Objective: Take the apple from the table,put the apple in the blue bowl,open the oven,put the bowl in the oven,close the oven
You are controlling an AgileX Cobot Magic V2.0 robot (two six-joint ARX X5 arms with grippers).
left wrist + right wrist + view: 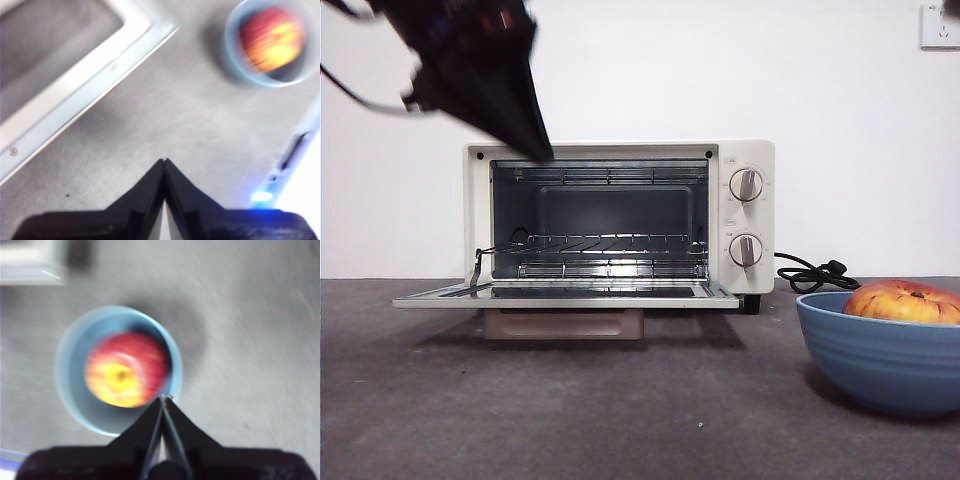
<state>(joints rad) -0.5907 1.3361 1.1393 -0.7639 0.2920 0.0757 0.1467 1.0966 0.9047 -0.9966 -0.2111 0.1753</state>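
The left gripper [164, 162] is hanging above the table [190, 125] with its jaws pressed together. The apple [271, 38] is sitting in the blue bowl [235, 60], well apart from the oven [90, 95] door's pale edge.

The left tool [164, 161] hangs high above the counter, its two black jaws pressed together to a single point and gripping nothing. In the front view its arm comes in from the upper left as a big dark wedge slanting down and to the right. The right tool [164, 397] also hangs raised, jaws closed tip to tip, empty.
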